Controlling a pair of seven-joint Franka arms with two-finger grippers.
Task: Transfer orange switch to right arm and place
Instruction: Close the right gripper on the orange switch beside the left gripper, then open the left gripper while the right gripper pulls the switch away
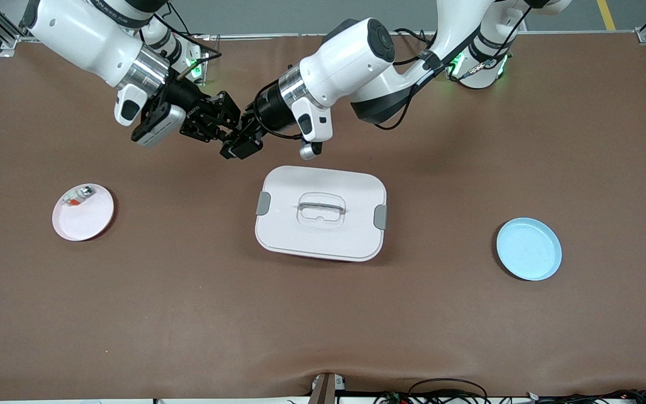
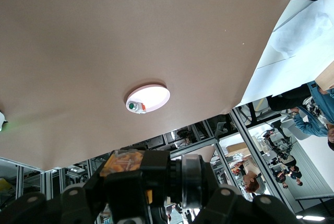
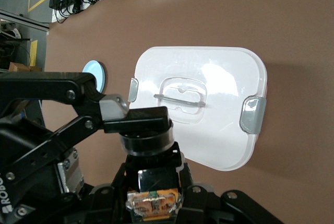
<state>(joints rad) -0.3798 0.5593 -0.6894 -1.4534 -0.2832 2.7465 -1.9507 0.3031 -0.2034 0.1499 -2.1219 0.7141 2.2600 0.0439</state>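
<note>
Across the brown table (image 1: 469,336) the biggest thing is the white lidded box (image 1: 321,213), sitting in the middle with its handle recessed in the lid and a grey clasp at each end. Toward the left arm's end lies a pale blue plate (image 1: 529,249), bare. Toward the right arm's end lies a pale pink plate (image 1: 83,212), carrying a small white-and-silver part (image 1: 79,196) with a red-orange bit near its rim.

Both arms reach in and meet in the air over the bare table just farther from the front camera than the box. The left gripper (image 1: 240,145) is clamped on the orange switch (image 3: 146,135), a stubby black button that the right wrist view shows as a dark cylinder pinched between black fingers. The right gripper (image 1: 219,119) is closed on the same switch: in the left wrist view its fingers (image 2: 136,183) sit tight around the part, and an orange patch (image 2: 122,162) shows there, though whether that is the button's face I cannot tell. In the front view the switch itself is lost among the black fingers.

So the handover looks to be at its midpoint, with both claws gripping one small part. Next, the left gripper should probably let go and back straight away without dragging the switch, and then the right arm can carry it off. The pink plate at its own end seems the likely spot.
</note>
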